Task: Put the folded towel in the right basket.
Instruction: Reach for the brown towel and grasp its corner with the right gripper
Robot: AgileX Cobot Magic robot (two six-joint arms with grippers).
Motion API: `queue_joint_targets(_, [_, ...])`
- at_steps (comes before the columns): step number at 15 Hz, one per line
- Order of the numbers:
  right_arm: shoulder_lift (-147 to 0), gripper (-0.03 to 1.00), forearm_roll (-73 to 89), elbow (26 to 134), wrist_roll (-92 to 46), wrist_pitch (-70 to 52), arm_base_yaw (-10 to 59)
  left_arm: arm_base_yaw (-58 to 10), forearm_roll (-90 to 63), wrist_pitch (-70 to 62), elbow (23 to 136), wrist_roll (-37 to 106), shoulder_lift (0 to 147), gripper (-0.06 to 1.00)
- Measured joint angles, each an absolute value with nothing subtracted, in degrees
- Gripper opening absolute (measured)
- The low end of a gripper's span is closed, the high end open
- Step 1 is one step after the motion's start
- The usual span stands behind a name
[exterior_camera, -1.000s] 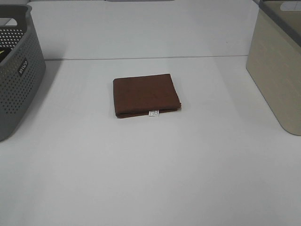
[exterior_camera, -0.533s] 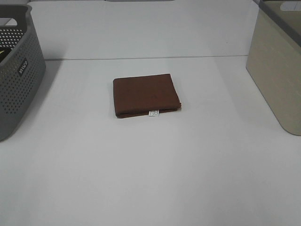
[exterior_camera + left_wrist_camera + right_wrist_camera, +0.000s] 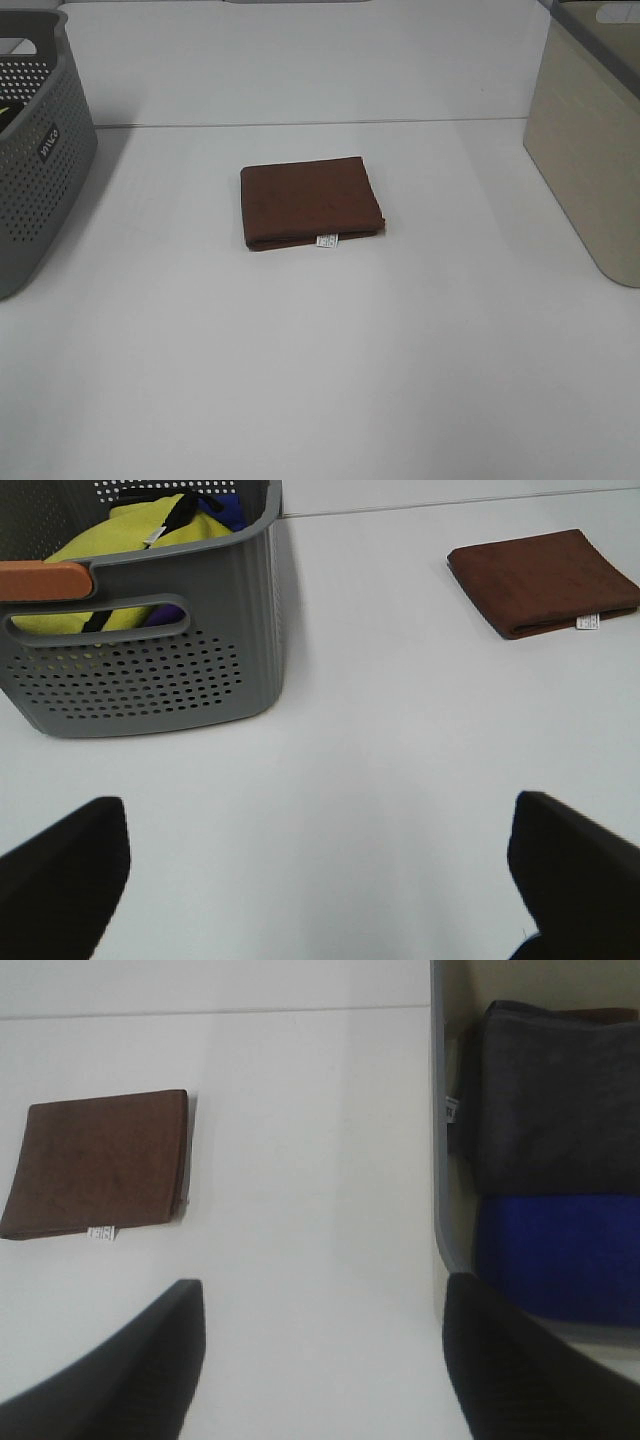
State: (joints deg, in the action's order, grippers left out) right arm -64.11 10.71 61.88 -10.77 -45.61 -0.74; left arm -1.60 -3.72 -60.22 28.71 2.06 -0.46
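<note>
White tag point(image 3: 326, 240) on brown towel point(image 3: 311, 203) and grey basket point(image 3: 40, 200) label point(image 3: 48, 141) are illegible.

The grey basket point(image 3: 40, 190) carried a small dark label point(image 3: 48, 141) with pale lettering too blurred to read. The brown towel point(image 3: 310, 200) bore a white tag point(image 3: 326, 240) whose print was illegible.

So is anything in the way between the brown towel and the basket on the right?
Nothing visible. Only bare white table lies between the folded towel and the right basket. The towel just has to go up over the basket's wall; inside, a dark grey towel and a blue towel already lie.
</note>
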Motion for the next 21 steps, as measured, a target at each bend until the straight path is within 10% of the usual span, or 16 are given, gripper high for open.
queue_joint_targets(21, [-132.07,0.77,23.32,115.16,-14.04,-64.34,13.87,-1.6,-3.72,-60.22,28.71,2.06,-0.46,0.98])
